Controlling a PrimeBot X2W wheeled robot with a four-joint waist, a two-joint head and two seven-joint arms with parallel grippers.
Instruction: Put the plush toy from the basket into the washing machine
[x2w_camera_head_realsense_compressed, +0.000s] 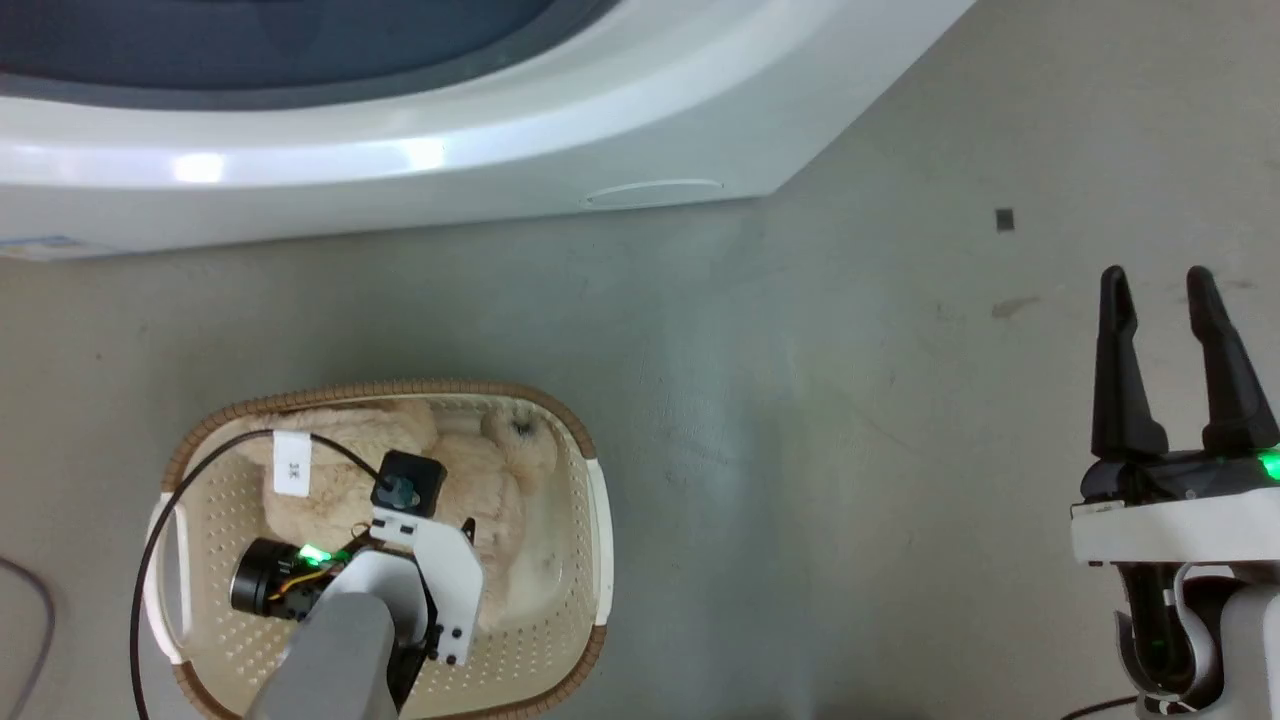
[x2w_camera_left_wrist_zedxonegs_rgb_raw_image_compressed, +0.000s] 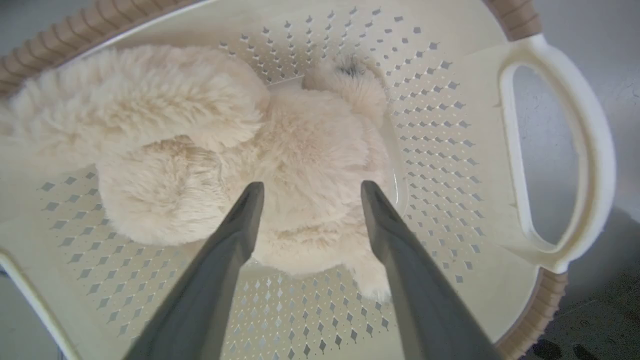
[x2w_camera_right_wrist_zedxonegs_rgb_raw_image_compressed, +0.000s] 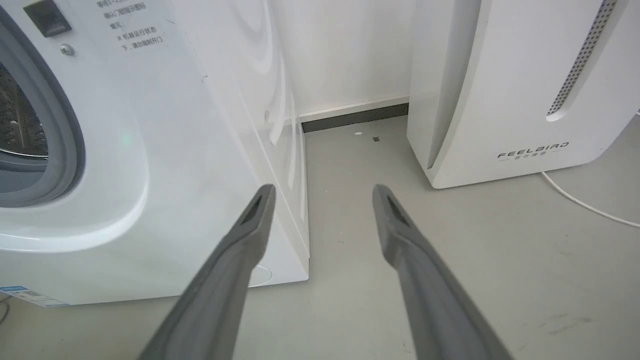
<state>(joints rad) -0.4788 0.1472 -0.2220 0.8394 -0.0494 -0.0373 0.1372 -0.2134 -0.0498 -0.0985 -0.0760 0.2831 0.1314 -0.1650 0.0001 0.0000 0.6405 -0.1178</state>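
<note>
Left end effector (x2w_camera_left_wrist_zedxonegs_rgb_raw_image_compressed: 311, 184), open and empty, hangs over the fluffy plush toy (x2w_camera_left_wrist_zedxonegs_rgb_raw_image_compressed: 310, 140) in the perforated basket (x2w_camera_left_wrist_zedxonegs_rgb_raw_image_compressed: 440, 125). Right end effector (x2w_camera_head_realsense_compressed: 1156, 272) is open also.

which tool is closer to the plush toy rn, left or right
Left. The left tool is open directly over the plush toy, inside the basket. The right tool hangs open above the floor, well off to the basket's right.
</note>
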